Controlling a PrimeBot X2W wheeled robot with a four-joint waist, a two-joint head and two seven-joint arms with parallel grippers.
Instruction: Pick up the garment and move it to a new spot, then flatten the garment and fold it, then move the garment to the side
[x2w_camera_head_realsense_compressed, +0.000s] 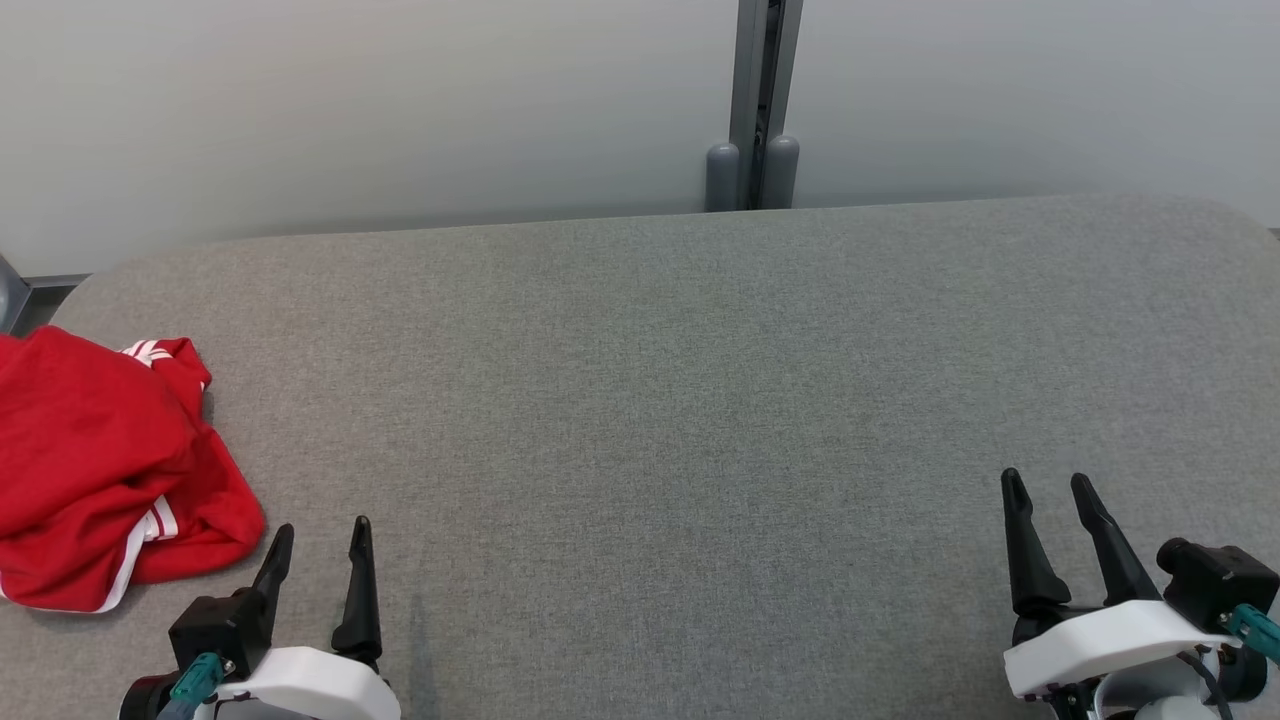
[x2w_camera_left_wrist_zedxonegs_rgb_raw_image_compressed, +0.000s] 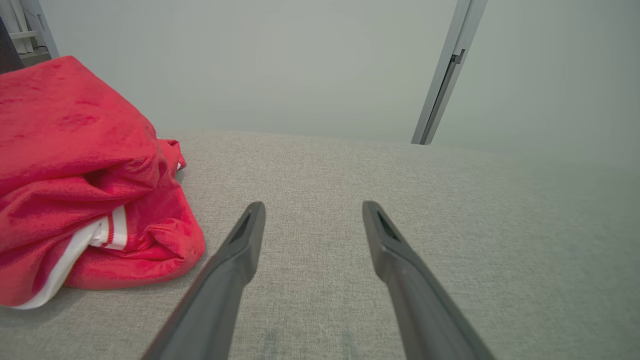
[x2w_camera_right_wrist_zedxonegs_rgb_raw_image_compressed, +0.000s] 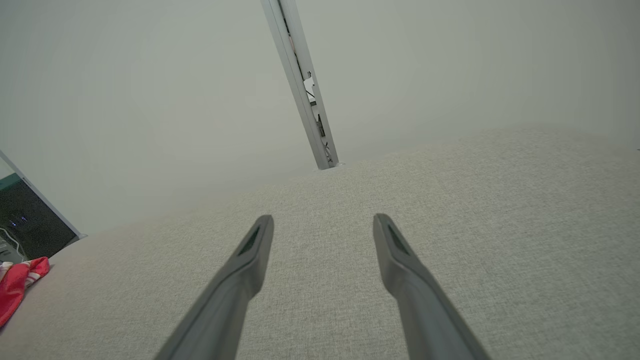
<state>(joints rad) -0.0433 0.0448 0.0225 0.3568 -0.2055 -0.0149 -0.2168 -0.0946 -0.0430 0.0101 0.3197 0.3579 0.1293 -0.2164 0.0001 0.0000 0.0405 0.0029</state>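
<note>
**Fingers (x2w_camera_head_realsense_compressed: 358, 575) spread on both arms, red garment heaped at the left**

Both pairs of long dark fingers stand apart with nothing between them. The left gripper (x2w_camera_head_realsense_compressed: 322, 527) sits at the near left of the grey padded table (x2w_camera_head_realsense_compressed: 650, 380), its tips pointing toward the far wall (x2w_camera_head_realsense_compressed: 400, 100). The right gripper (x2w_camera_head_realsense_compressed: 1045, 478) sits at the near right, gaping likewise and holding nothing, well apart from its partner.

The garment (x2w_camera_head_realsense_compressed: 90, 460), red with white stripes at its trim, lies crumpled in a loose mound at the table's left edge, and part of it runs out of the head view. It is just beside the left gripper, a little farther out and to the left, and it does not touch the fingers. Seen from the left wrist, the heap bulks up left of the open gap, with a white-striped band showing among its folds.

A grey post (x2w_camera_head_realsense_compressed: 757, 100) stands against the wall behind the table's far edge, about midway along.
</note>
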